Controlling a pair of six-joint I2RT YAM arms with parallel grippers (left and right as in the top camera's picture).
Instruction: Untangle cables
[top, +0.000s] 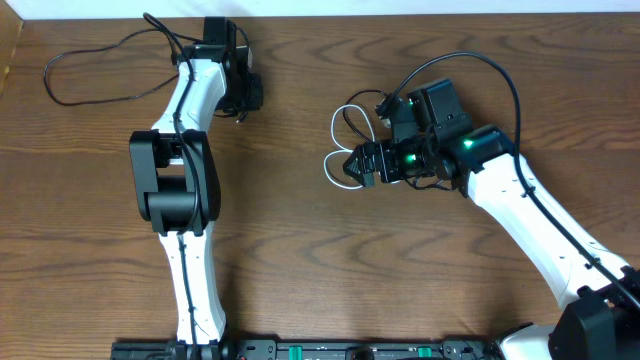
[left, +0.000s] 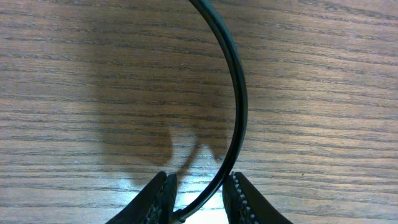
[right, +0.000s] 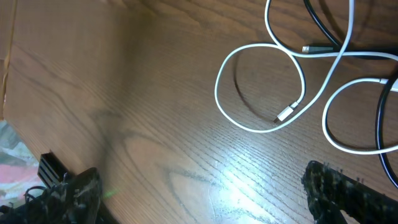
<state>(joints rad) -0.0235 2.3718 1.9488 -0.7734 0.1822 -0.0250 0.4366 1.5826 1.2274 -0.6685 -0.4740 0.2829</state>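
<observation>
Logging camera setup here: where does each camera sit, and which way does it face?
Overhead: fixed above the table, facing down; shows left arm, right arm, left end effector, right end effector.
Left wrist: on the left arm, facing down at the table; its fingers flank a black cable.
Right wrist: on the right arm, angled across the table at the white cable; its fingers show.
Shared: overhead and right wrist both show the white cable.

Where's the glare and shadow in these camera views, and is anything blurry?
Left wrist: the left gripper casts a dark shadow on the table, glare at its fingertips; black cable sharp. Right wrist: glare bottom centre, the right gripper's fingers blurred, white cable sharp. Overhead: evenly lit.
</observation>
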